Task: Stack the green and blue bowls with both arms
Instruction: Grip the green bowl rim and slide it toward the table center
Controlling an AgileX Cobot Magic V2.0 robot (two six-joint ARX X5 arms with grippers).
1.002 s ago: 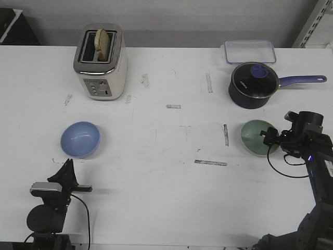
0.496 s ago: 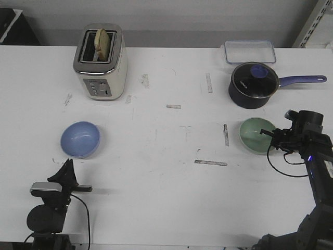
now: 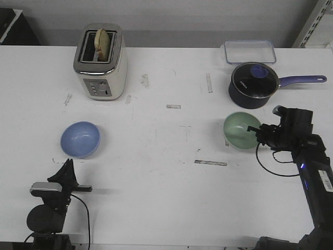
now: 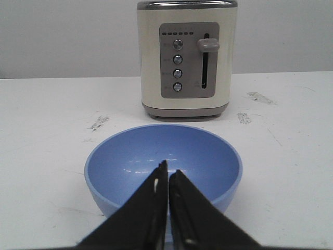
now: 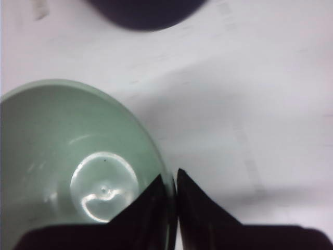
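Sliding toward the middle of the table (image 3: pixel 156 198), the green bowl (image 3: pixel 239 130) now sits more to the left than it did a second ago. It was near the right edge then; now it is just in front of the dark saucepan (image 3: pixel 252 85). The right arm (image 3: pixel 299 143) has moved left along with it. The blue bowl (image 3: pixel 80 139), the toaster (image 3: pixel 101 61) and the left arm (image 3: pixel 51 200) are in the same spots as before.

There are two bowls, one green and one blue. There are two arms. There is one toaster with one slice of bread (image 3: pixel 102 42) sticking out, one saucepan with a lid, and one clear box (image 3: pixel 250 51) at the back.

The right gripper (image 5: pixel 171 185) is pinched on the rim of the green bowl (image 5: pixel 78 161). One finger is inside the bowl and one is outside, with only a thin gap for the rim.

The left gripper (image 4: pixel 167 174) is closed, its two fingers pressed together with nothing between them. It holds nothing. In its own camera the tips point at the blue bowl (image 4: pixel 197 156), with the toaster (image 4: pixel 184 57) behind. From the front, this gripper is near the table's front edge, apart from the blue bowl.

The two bowls are well apart, the blue on the left and the green on the right.
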